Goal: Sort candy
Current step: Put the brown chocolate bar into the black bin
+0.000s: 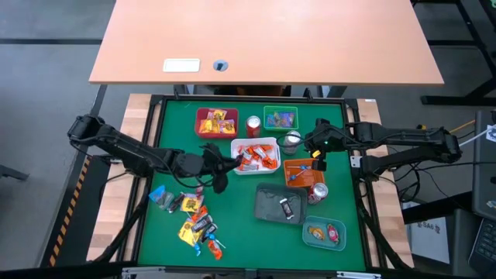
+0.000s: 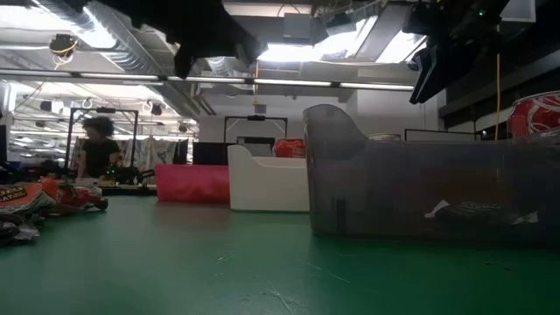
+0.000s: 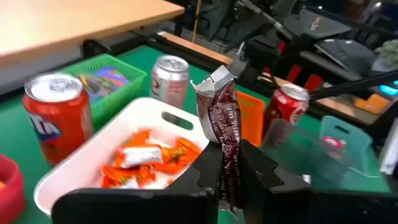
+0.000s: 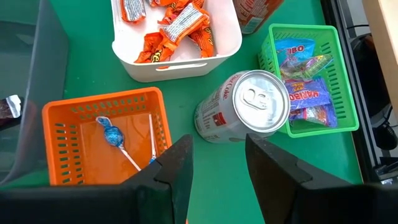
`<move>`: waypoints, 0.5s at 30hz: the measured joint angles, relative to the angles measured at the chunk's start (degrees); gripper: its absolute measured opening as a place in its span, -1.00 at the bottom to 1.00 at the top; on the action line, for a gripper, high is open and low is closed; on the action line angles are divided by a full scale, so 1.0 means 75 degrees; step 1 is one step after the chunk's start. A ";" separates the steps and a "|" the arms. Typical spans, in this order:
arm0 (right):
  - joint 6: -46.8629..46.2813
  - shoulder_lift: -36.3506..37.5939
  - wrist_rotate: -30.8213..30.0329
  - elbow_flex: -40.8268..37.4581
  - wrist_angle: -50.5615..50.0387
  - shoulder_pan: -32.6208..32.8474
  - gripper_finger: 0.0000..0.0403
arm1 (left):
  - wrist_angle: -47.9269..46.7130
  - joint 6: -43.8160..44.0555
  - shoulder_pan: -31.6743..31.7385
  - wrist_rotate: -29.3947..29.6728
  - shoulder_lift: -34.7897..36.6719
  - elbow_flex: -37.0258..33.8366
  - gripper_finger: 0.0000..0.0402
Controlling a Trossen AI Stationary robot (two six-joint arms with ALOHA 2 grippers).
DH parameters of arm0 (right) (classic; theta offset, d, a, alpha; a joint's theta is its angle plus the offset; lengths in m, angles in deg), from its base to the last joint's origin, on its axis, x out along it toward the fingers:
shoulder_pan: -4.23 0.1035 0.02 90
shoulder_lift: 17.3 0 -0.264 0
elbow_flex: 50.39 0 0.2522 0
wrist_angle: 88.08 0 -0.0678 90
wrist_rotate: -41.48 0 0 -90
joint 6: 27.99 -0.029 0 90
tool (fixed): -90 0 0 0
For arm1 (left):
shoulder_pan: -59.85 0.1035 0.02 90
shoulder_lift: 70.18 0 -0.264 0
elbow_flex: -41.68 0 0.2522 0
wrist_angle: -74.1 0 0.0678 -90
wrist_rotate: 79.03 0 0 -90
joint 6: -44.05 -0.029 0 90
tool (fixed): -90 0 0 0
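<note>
Green desk (image 1: 232, 201) carries coloured plastic trays w/ candy. Left claw (image 3: 231, 180) hangs just beside the white rectangular tray (image 1: 256, 156) of orange-wrapped sweets (image 3: 149, 158), pinching a dark maroon wrapped candy bar (image 3: 222, 130) upright. Right claw (image 4: 217, 163), fingers apart & holding nothing, is above the silver soda can (image 4: 245, 106), betw. orange slotted tray (image 4: 102, 140) & green basket (image 4: 308, 74). Loose pile of mixed wrapped candy (image 1: 194, 221) lies at desk's front left.

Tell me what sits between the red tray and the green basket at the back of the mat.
A red soda can stands upright between the red tray and the green basket, seen in the high view.
</note>
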 joint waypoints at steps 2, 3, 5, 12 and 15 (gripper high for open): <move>0.0000 -0.0001 0.0001 0.0000 -0.0001 0.0000 -0.28 | 0.0149 -0.0259 0.0114 -0.0012 -0.0128 0.0000 -0.89; 0.0000 0.0000 0.0000 0.0000 -0.0002 0.0000 -0.28 | 0.0200 -0.0353 0.0165 -0.0019 -0.0195 0.0000 -0.89; 0.0000 0.0000 0.0000 0.0000 0.0000 0.0000 -0.28 | 0.0247 -0.0410 0.0266 -0.0022 -0.0298 0.0000 -0.89; 0.0000 -0.0001 0.0000 0.0000 -0.0002 0.0000 -0.28 | 0.0236 -0.0434 0.0512 -0.0026 -0.0638 0.0000 -0.89; 0.0000 -0.0003 0.0000 0.0000 -0.0003 0.0000 -0.28 | 0.0249 -0.0434 0.0665 -0.0020 -0.0807 -0.0003 -0.89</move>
